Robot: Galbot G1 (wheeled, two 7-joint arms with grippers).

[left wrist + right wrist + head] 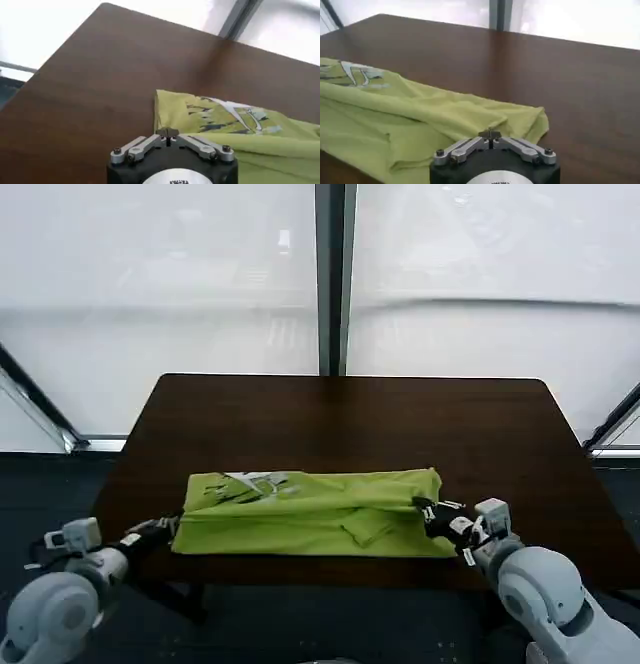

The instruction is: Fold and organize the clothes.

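Observation:
The clothes are one lime-green T-shirt with a white and grey print. It lies folded into a long strip across the near half of the dark brown table. My left gripper is at the strip's left end, its fingers pinched on the fabric edge. My right gripper sits over the strip's right end, shut on a ridge of cloth. In the wrist views, both the left gripper and the right gripper have their fingertips closed together.
Bare tabletop stretches behind the shirt to the far edge and to both sides. A window wall with a dark central post stands beyond. The shirt's near hem lies close to the table's front edge.

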